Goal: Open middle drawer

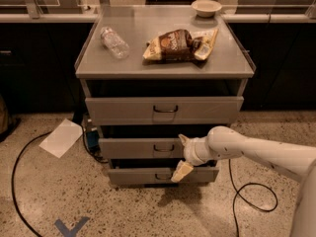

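The grey cabinet [165, 65] has three drawers stacked in its front. The middle drawer [133, 148] has a plain grey front with a small dark wire handle [164, 147] at its centre. My gripper [181, 156] is open, just right of that handle and in front of the drawer. Its upper finger [183, 139] is level with the drawer's top edge. The lower finger [180, 172] hangs over the bottom drawer [143, 176]. It holds nothing. The taller top drawer [123, 110] is above.
On the cabinet top lie a plastic bottle [114, 42], a snack bag [177, 46] and a bowl [206, 6]. A sheet of paper [61, 137] lies on the floor at left. Cables [247, 196] run on the floor at right and at left.
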Robot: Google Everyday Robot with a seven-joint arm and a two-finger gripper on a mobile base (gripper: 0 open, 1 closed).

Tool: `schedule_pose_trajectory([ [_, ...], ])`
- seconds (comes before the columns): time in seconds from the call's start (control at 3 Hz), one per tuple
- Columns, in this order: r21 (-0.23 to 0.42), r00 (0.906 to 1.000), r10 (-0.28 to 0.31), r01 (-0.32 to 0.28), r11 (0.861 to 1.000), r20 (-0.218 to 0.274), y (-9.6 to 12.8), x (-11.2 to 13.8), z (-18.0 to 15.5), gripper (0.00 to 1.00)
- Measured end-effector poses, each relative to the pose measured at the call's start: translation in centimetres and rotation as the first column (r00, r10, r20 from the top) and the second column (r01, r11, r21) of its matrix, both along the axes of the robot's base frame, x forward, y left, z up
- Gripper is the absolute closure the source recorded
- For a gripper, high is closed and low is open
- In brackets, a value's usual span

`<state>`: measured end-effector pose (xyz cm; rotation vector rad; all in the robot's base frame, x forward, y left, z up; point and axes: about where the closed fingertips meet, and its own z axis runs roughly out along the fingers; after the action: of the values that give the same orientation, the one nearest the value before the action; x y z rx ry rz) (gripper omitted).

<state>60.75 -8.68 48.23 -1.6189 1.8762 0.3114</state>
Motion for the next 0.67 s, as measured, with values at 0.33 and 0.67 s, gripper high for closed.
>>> schedule_pose_trajectory([
  [0.33, -0.061, 1.0, -0.006, 0.006, 0.998, 0.004, -0.36, 4.23, -4.95, 0.0],
  [0.67, -0.06, 0.9999, -0.009, 0.01, 0.998, 0.008, -0.38, 4.57, -4.93, 0.0],
])
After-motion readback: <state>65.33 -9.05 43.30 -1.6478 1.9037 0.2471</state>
